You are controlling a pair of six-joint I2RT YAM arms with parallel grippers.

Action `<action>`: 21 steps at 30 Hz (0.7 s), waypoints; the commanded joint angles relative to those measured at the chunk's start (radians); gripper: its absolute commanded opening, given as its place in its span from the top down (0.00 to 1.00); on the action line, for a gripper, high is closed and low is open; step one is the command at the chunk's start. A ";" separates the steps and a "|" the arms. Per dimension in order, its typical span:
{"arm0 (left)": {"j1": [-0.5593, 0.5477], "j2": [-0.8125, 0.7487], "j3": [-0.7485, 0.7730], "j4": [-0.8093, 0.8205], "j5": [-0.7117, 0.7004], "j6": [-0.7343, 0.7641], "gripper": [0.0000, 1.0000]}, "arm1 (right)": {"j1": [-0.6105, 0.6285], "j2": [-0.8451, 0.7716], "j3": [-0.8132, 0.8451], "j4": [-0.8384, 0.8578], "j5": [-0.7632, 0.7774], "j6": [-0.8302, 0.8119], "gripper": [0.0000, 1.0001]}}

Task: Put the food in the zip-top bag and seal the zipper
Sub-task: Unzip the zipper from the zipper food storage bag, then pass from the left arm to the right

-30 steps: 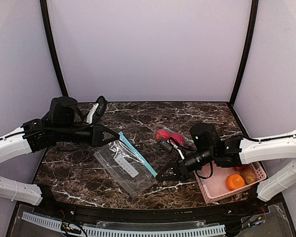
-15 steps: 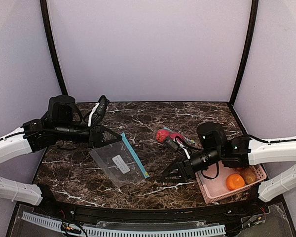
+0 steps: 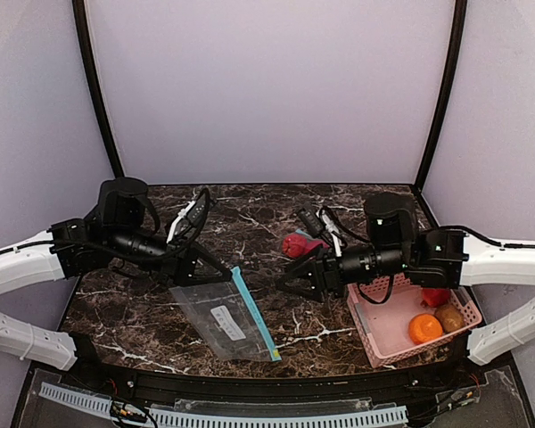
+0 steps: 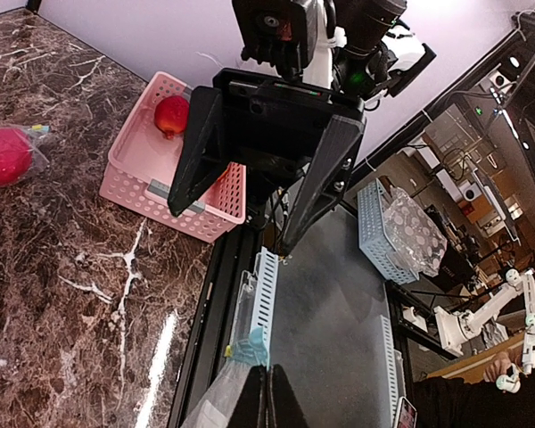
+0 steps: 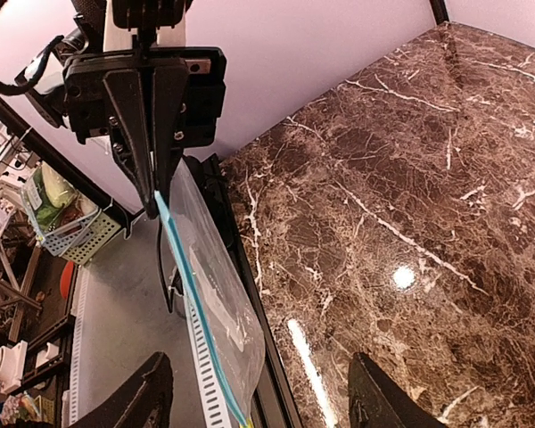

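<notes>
Left gripper (image 3: 216, 267) is pinched tight on the bag (image 3: 234, 319) at its blue zipper corner. Two bags, nothing in this one! Right gripper (image 3: 292, 281) has its fingers spread wide and empty, near the zipper but apart from it. Two red fruits sit on the table (image 3: 143, 312) in the other bag. The basket (image 3: 382, 332) holds three: a third red (image 3: 435, 297), an orange one (image 3: 423, 328) and a brown one (image 3: 449, 316).
</notes>
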 commanded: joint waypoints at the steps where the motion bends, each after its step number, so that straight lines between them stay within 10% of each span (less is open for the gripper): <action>1: -0.024 0.008 -0.003 0.028 0.019 0.016 0.99 | 0.046 0.066 0.043 -0.022 0.044 -0.038 0.36; 21: -0.042 -0.003 -0.001 0.036 0.002 0.015 0.99 | 0.079 0.175 0.029 0.058 -0.044 -0.035 0.46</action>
